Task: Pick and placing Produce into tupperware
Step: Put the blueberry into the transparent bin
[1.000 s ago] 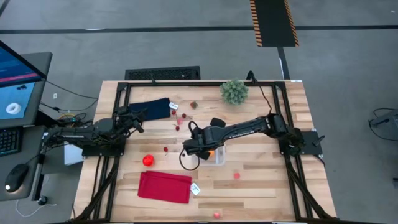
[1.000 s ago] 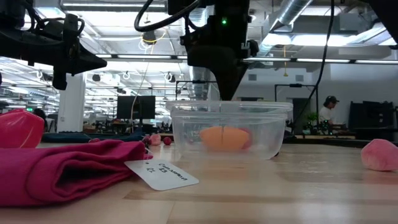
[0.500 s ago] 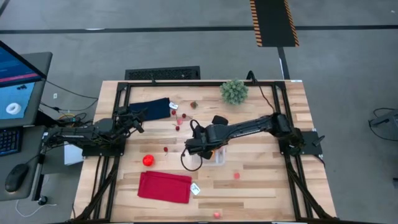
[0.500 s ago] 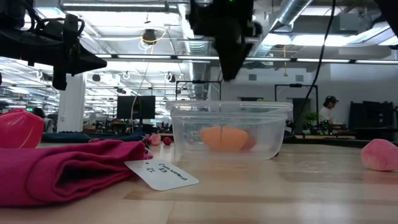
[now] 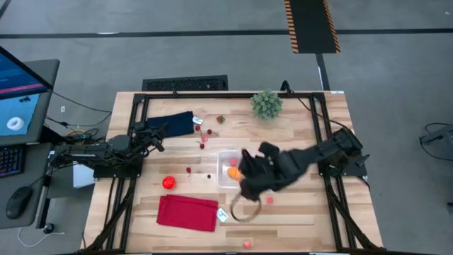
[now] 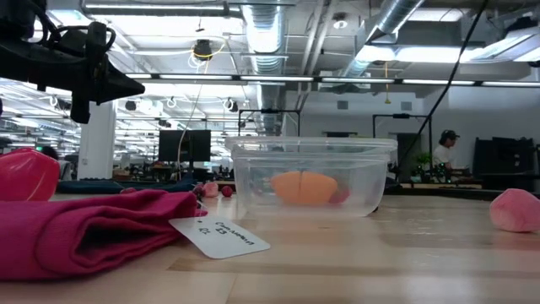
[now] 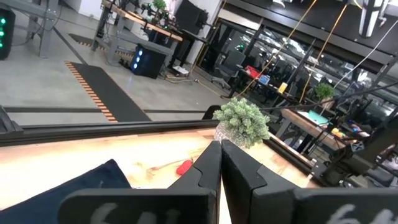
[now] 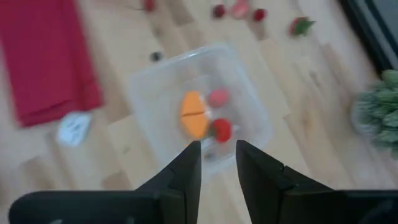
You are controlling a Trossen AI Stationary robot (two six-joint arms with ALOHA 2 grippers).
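The clear tupperware (image 5: 230, 168) stands on the table's middle and holds an orange piece (image 8: 194, 115), a pink piece (image 8: 217, 97) and a red piece (image 8: 221, 130). It also shows in the low view (image 6: 310, 177). My right gripper (image 5: 245, 177) hangs high above the table just right of the tupperware, open and empty (image 8: 217, 163). Loose produce lies on the table: a larger red piece (image 5: 168, 183), small red ones (image 5: 204, 139) toward the far left, one (image 5: 269, 200) to the near right and one (image 5: 246, 244) at the near edge. My left gripper (image 7: 220, 163) waits shut at the table's left edge (image 5: 157, 138).
A folded red cloth (image 5: 187, 212) with a white tag (image 5: 223, 215) lies near the front. A navy cloth (image 5: 173, 124) lies at the far left. A green spiky plant ball (image 5: 267, 104) stands at the far edge. A pink piece (image 6: 515, 209) shows at the low view's right.
My right gripper has risen from just above the tupperware and drawn back toward the table's right and near edge, leaving the low view. The tupperware has stayed in place and now shows uncovered from above.
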